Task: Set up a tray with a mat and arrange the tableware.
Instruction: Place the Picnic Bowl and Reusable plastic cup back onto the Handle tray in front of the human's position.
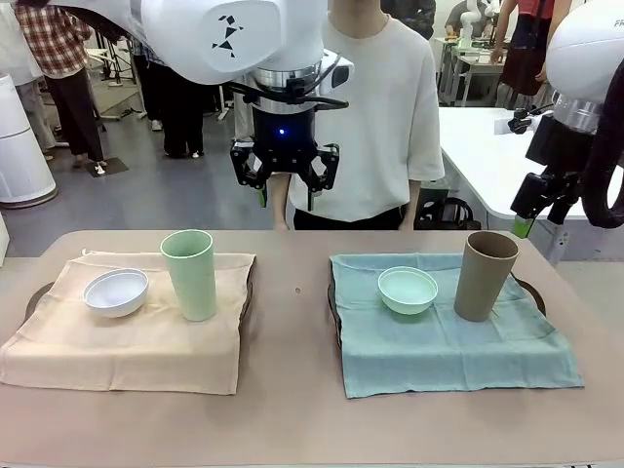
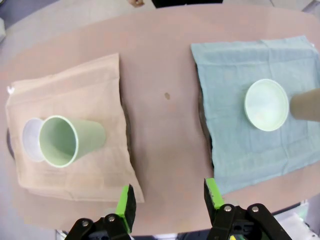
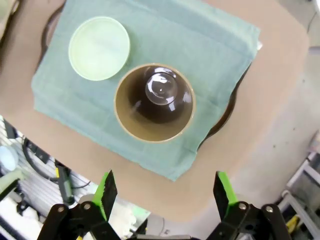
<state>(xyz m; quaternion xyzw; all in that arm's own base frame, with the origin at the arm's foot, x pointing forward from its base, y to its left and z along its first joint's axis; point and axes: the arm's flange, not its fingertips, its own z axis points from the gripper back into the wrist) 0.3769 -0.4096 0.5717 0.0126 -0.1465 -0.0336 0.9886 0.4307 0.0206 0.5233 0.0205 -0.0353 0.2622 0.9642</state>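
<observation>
Two dark trays, each under a mat, lie on the table. On the beige mat at the left stand a white bowl and a pale green cup. The teal mat at the right carries a mint green bowl and a taupe-brown cup. My left gripper hangs open and empty, high over the table's middle. My right gripper is open and empty, above the taupe cup.
A person in a white T-shirt stands at the far edge, behind my left gripper. Dark tray rims peek out from under the mats. A bare strip of tabletop runs between the two mats.
</observation>
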